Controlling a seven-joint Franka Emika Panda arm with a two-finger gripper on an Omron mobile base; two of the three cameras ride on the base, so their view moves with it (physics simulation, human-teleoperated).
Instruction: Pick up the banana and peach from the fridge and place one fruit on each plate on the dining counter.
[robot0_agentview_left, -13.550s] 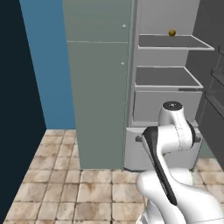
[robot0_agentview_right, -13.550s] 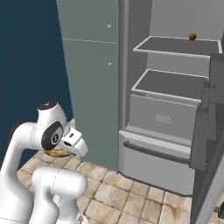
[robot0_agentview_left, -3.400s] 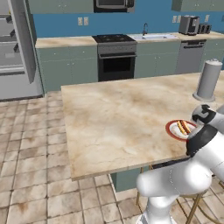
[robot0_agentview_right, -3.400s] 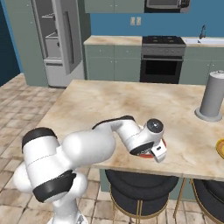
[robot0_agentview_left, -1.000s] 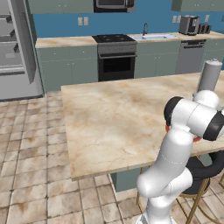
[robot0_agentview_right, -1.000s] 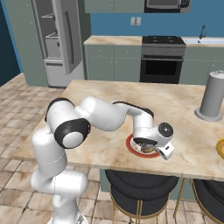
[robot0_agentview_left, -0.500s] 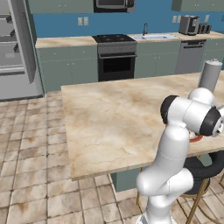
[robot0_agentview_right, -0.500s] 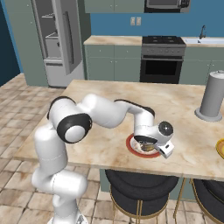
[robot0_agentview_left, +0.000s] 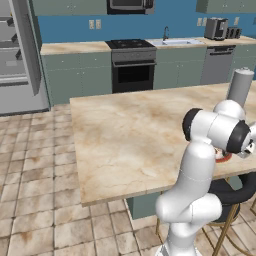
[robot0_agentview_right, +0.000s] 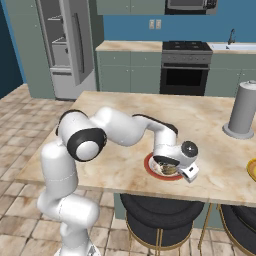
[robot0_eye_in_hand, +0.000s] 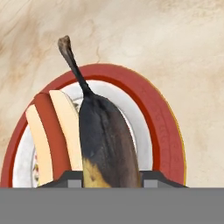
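Note:
My gripper (robot0_eye_in_hand: 109, 177) is shut on the banana (robot0_eye_in_hand: 107, 144), a dark brown fruit with a yellow patch and a long stem. It hangs just over the red-rimmed plate (robot0_eye_in_hand: 162, 116), which lies on the dining counter (robot0_agentview_right: 125, 110) near its front edge. In the right base view the gripper (robot0_agentview_right: 172, 168) sits low over that plate (robot0_agentview_right: 149, 168). A yellow-orange plate (robot0_agentview_right: 251, 170) lies at the counter's right end. The fridge (robot0_agentview_right: 62, 45) stands open at the far left. The peach is out of view.
A hot dog in a bun (robot0_eye_in_hand: 50, 131) lies on the red-rimmed plate beside the banana. A tall grey cylinder (robot0_agentview_right: 241, 110) stands at the counter's far right. Black stools (robot0_agentview_right: 155, 215) stand under the front edge. An oven and wall counter run along the back.
The base has come from the fridge to the dining counter. Over the last second the arm shifted slightly and the gripper stayed low over the red-rimmed plate, shut on the banana.

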